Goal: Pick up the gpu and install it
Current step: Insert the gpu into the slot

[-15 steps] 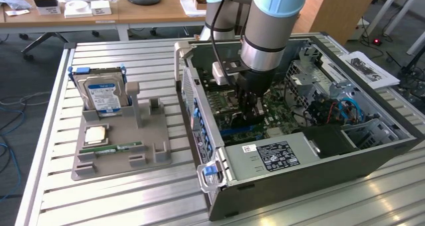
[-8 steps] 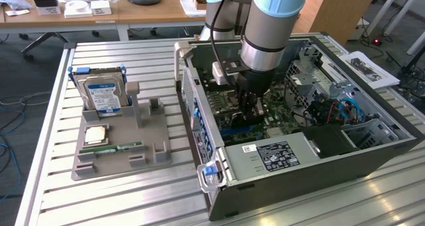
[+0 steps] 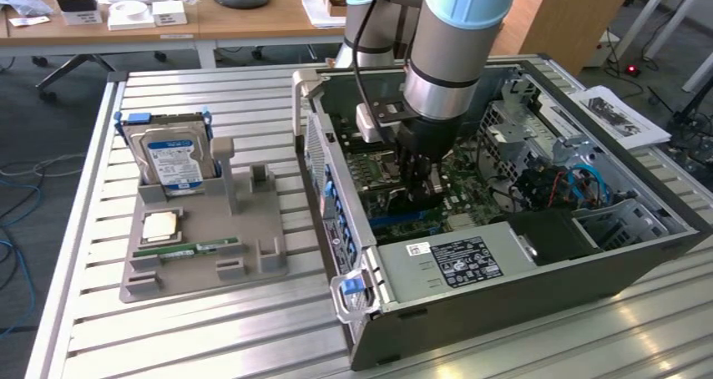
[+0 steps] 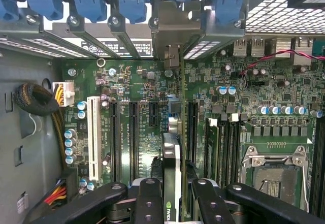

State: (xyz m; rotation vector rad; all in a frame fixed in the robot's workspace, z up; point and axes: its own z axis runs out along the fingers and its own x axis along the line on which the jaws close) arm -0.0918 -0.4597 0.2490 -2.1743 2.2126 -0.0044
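Down inside the PC case (image 3: 535,312), 3 o'clock from the tray (image 3: 200,272), the gripper (image 4: 174,186) pinches the gpu (image 4: 171,153) edge-on over the slots (image 4: 133,132), so seating probably wants dead-straight alignment.

Slatted metal table (image 3: 200,329) is lying under the gripper (image 3: 418,187). Wooden desks (image 3: 223,24) are standing well beyond it, a chair base (image 3: 83,64) is sitting beneath them, and a wooden panel (image 3: 563,16) is standing beside them. Grey floor (image 3: 50,124) is showing around the table, with light glinting off the slats.
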